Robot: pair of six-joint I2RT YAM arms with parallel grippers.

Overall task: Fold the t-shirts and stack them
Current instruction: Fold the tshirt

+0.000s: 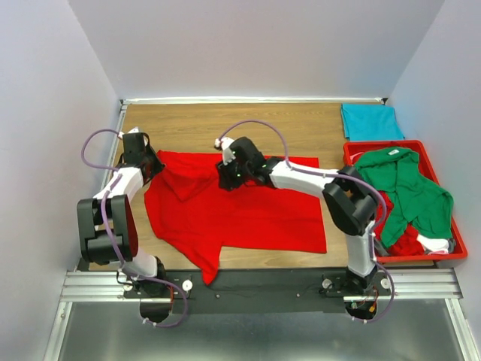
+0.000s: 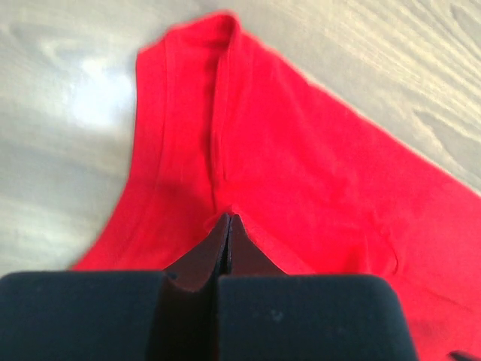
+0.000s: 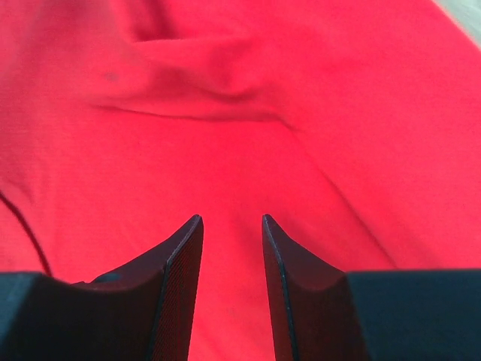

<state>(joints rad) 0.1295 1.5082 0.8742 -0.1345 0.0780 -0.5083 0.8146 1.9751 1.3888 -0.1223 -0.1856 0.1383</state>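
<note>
Two grippers are sitting at one red t-shirt (image 1: pixel 248 214), which is lying mostly flat on the wooden table (image 1: pixel 203 128), directly under both of them.

The left gripper (image 2: pixel 228 222) is pinching the red t-shirt: its fingers are pressing tightly together with no gap between them, and a raised crease of cloth is running from the tips straight ahead toward a hemmed edge. Bare table is showing ahead of this gripper and to its left, while the bulk of the shirt is spreading out to its right. From above, the cloth is pulling up into a point where this gripper is gripping its far left corner.

The right gripper (image 3: pixel 231 219) is hovering low over the far middle part of the same shirt, its jaws standing apart with red cloth showing through the gap between them. Nothing is being held between the fingers. Just ahead of the tips, the fabric is bunching into a soft fold that is running across.

Well off to the right of the right gripper, a teal t-shirt (image 1: pixel 370 122) is lying folded on the table's far corner. Nearer than that, a green t-shirt (image 1: pixel 409 188) is sprawling unfolded across a red tray (image 1: pixel 421 259), with more red cloth and something white lying under it.
</note>
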